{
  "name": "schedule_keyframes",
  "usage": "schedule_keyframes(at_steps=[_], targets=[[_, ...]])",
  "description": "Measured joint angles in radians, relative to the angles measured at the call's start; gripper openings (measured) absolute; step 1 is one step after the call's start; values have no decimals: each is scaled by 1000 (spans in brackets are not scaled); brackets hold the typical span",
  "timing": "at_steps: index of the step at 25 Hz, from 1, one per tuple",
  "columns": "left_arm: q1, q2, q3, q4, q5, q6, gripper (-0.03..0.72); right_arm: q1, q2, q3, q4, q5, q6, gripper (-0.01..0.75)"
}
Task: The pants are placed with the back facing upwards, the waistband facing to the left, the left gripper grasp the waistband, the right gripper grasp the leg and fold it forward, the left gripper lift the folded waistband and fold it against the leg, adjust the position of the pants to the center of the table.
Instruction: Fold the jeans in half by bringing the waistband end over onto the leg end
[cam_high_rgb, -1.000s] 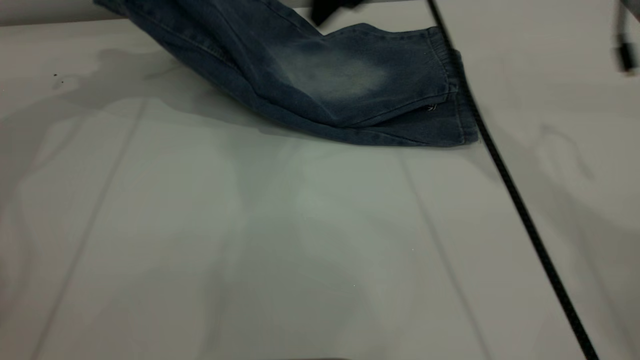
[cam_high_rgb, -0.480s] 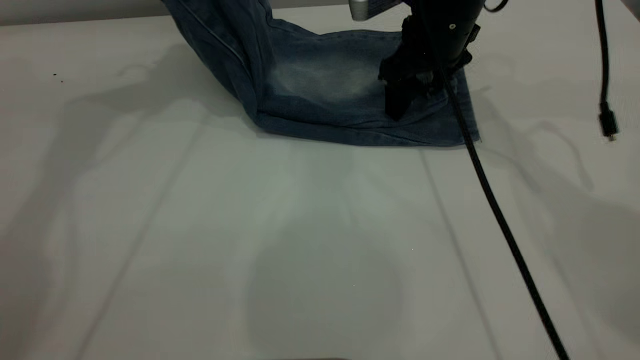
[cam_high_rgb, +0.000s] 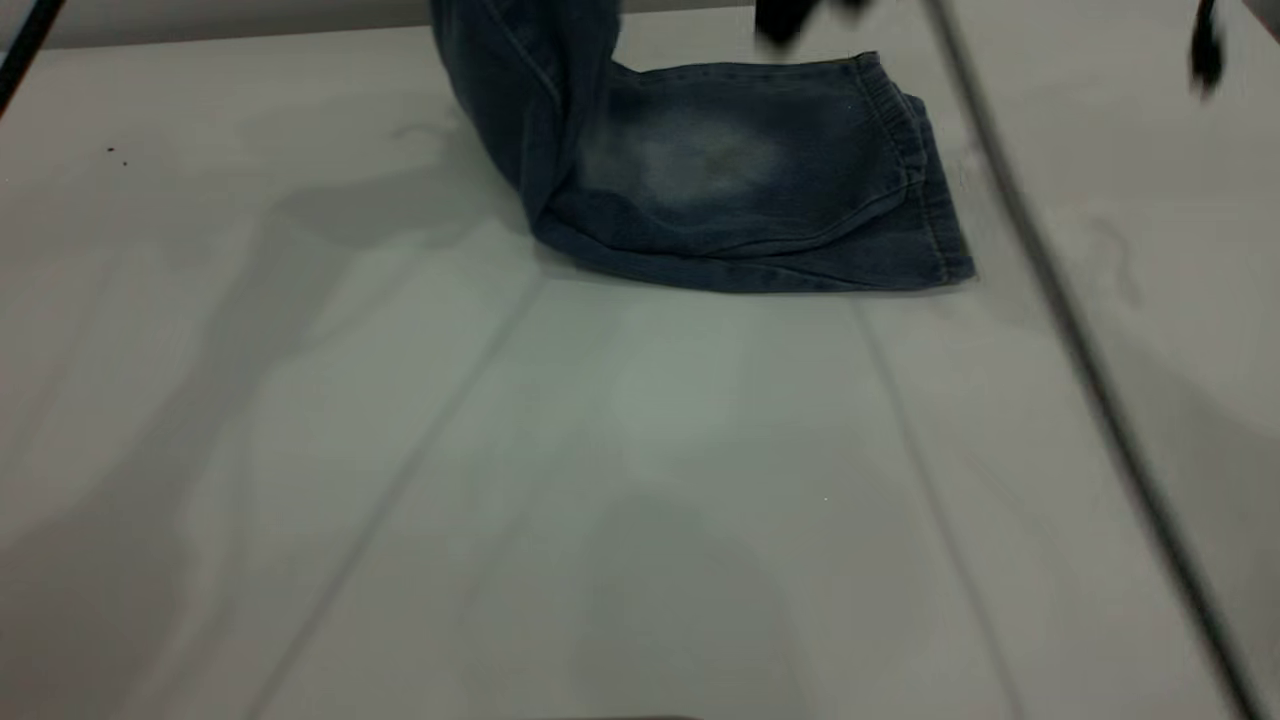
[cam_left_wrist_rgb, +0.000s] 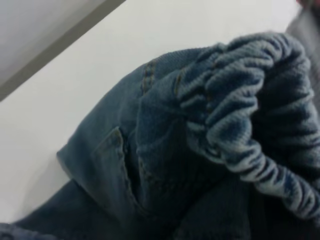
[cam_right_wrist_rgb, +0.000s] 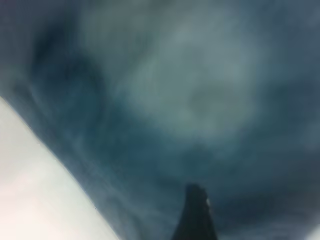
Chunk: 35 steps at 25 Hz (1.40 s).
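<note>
White-grey bench (cam_high_rgb: 400, 450), bare at near side. Far centre: pants (cam_high_rgb: 740, 190), waistband (cam_left_wrist_rgb: 240, 120) end hoisted out of frame, seemingly pinched in left claw, itself unseen. Leg (cam_high_rgb: 700, 160) lies flat at right. Right claw (cam_right_wrist_rgb: 195, 217) just above denim; grip unclear. Risk: bunched elastic slipping mid-fold.

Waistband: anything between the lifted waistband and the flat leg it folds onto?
Nothing lies on the flat blue denim leg with the pale faded patch. The black right gripper hangs above the leg's far edge, possibly in the fold's path. A black cable passes beside the leg, off the fabric.
</note>
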Motion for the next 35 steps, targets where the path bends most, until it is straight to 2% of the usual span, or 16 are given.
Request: schedule_keyframes(at_steps=[5,9,12,20,23,28,31,35], targets=[[-55,1,-19,17,-9,-17,61,-163,-93,-90,2,69,59,477],[-136,28,-24,53,-44,-17,61,-279,-137,-112,33,119,95,477],[-198,78,-24,58,-108,-17,61,-310,-158,-114,76,149,98,477],[-328,256,-24,59,-323,-17,69,-312,-159,-115,138,164,88,477],[-355,293,-24,57,-348,-15,121,-312,-159,-115,144,164,87,477],[-358,275,-64,69,-314,-1,361,-312,-159,-115,148,166,87,477],[-357,215,-123,174,-181,-19,487,-312,-159,-115,149,167,87,477],[-355,146,-166,453,41,-145,526,-312,-159,-115,149,170,86,477]])
